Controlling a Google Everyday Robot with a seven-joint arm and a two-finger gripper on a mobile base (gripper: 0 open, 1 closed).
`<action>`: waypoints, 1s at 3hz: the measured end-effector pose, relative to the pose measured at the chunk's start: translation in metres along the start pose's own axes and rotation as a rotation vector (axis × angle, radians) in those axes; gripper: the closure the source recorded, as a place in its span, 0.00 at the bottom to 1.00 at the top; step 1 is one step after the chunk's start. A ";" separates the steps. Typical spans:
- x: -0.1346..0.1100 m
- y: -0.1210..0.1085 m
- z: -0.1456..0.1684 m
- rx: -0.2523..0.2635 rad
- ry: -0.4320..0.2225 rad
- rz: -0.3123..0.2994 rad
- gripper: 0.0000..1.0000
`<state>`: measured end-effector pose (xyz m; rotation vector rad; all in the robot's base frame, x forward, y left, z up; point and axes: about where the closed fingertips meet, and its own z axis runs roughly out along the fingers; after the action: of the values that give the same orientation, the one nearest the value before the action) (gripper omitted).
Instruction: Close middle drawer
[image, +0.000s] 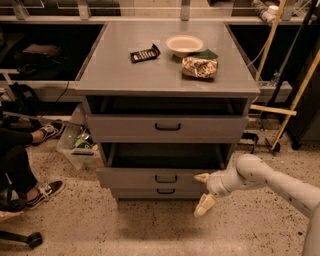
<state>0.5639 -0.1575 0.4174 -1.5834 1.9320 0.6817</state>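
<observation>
The middle drawer (165, 178) is the second grey front of the cabinet, with a small black handle. It stands well out from the cabinet, and a dark gap shows above its front. My gripper (203, 191) is at the drawer's right front corner, open. Its upper fingertip (202, 177) is at the drawer's front face and its lower fingertip (205, 204) hangs below, by the lowest drawer (165, 191). The uppermost drawer (167, 127) also stands out a little.
On the cabinet top (125, 75) lie a black remote (144, 53), a white bowl (184, 45) and a snack bag (200, 66). A seated person's legs and shoes (42, 192) are at the left, beside a plastic bin (77, 142). Wooden poles (295, 95) lean at the right.
</observation>
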 end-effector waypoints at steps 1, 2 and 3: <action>-0.008 -0.019 0.003 0.015 -0.015 0.019 0.00; -0.020 -0.043 0.008 0.047 -0.030 0.063 0.00; -0.027 -0.064 0.015 0.064 -0.043 0.117 0.00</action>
<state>0.6321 -0.1399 0.4227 -1.4154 2.0066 0.6878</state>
